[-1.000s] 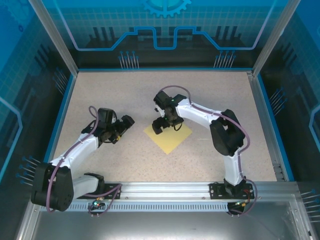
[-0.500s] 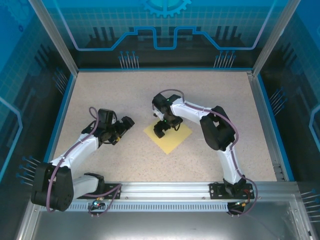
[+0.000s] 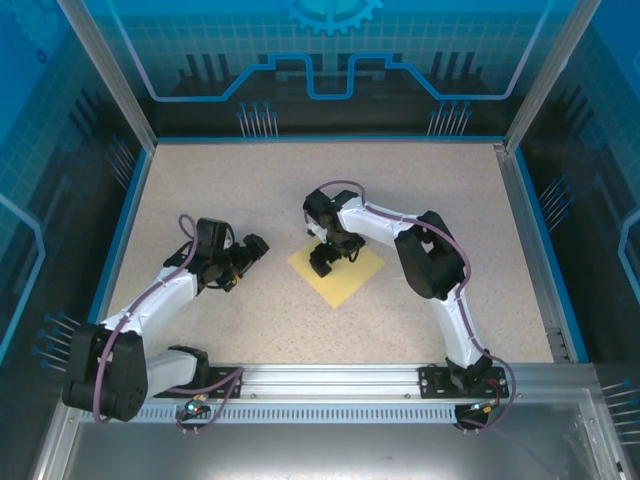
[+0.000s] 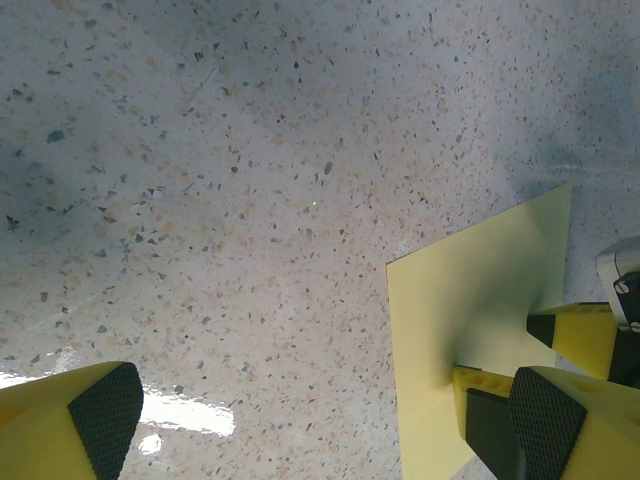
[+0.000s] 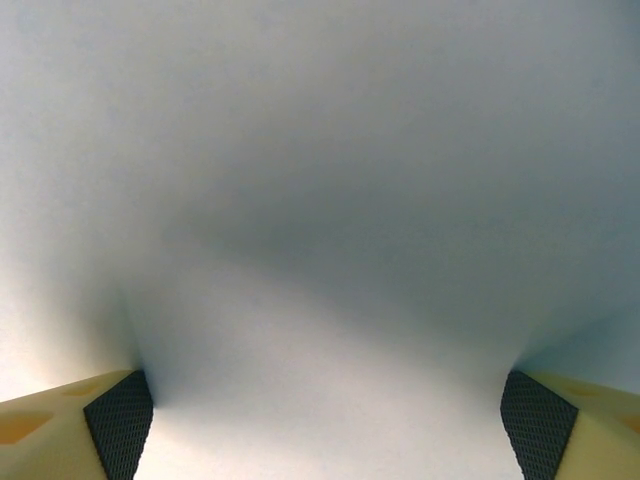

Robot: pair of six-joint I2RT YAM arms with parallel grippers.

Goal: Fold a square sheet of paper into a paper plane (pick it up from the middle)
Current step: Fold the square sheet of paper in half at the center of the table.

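Looking from your left, you had the left gripper (image 3: pixel 248 254) hanging over the bare table (image 3: pixel 200 180), its jaws spread wide with nothing between them. The square sheet of paper (image 3: pixel 352 280) lay flat beyond its right-hand finger. Your right gripper (image 3: pixel 322 262) stood on that sheet, jaws spread, both pads (image 5: pixel 120 415) touching paper that spanned the gap between them.

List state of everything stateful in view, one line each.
square sheet of paper, unfolded, lying on the table, right claw resting on its middle
right claw, open wide, tips down on the sheet
left claw, open, empty, over bare table beside the sheet
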